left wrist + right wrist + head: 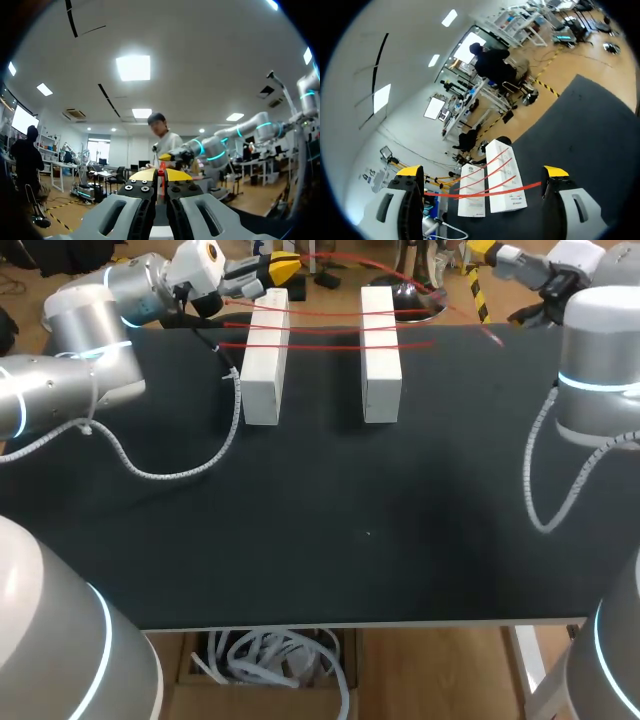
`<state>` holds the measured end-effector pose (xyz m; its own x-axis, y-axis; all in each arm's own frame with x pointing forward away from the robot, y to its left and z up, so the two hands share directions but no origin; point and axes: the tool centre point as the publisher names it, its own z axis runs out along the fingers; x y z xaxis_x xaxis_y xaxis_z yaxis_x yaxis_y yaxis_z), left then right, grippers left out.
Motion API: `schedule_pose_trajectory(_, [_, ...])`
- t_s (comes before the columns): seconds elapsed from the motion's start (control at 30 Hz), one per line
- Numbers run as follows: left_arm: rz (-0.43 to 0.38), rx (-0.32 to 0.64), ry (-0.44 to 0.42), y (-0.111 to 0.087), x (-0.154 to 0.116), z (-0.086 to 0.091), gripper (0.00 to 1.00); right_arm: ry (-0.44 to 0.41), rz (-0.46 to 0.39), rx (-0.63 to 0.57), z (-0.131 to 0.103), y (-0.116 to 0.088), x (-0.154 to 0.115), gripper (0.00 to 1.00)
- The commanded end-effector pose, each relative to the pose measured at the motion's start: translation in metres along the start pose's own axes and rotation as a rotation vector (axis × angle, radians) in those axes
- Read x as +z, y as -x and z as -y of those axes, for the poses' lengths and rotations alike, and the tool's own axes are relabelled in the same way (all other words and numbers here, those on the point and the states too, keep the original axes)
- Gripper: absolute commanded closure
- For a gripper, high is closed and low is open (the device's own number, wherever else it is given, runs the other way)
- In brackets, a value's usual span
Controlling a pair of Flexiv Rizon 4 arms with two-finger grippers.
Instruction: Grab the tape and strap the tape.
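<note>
Two white blocks (264, 358) (380, 355) stand side by side at the far middle of the black table (330, 540). Several strands of red tape (330, 328) run across their tops. My left gripper (276, 268) hovers behind the left block, shut on the red tape (161, 176) pinched between its yellow tips (150, 175). My right gripper (487, 250) is at the far right, off the table's back edge. In its wrist view it (482, 171) stands wide open, and a tape strand (485, 192) stretches across the gap between its fingers, with both blocks (472, 197) (503, 175) ahead.
A dark round object (410, 298) lies at the table's far edge behind the right block. White coiled cables hang onto the table from the left arm (190, 465) and beside the right arm (545, 480).
</note>
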<state>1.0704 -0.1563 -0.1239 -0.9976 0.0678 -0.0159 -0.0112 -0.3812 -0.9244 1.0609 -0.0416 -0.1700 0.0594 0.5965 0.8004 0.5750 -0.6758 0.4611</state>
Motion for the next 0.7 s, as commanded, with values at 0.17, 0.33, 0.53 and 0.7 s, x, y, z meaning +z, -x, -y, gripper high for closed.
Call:
schedule_pose_trajectory(0.17, [-0.003,-0.001,0.0,0.001,0.0,0.0,1.0,0.057,-0.085,0.002,0.004,0.007,-0.003,0.0])
schedule_pose_trajectory(0.33, [-0.003,-0.001,0.0,0.001,0.0,0.0,1.0,0.057,-0.085,0.002,0.004,0.007,-0.003,0.0])
schedule_pose_trajectory(0.53, [-0.003,-0.001,0.0,0.001,0.0,0.0,1.0,0.074,-0.064,0.134,0.022,0.002,-0.009,0.0])
schedule_pose_trajectory(0.7, [-0.003,-0.001,0.0,0.001,0.0,0.0,1.0,0.089,-0.015,0.178,0.034,-0.002,-0.025,0.0])
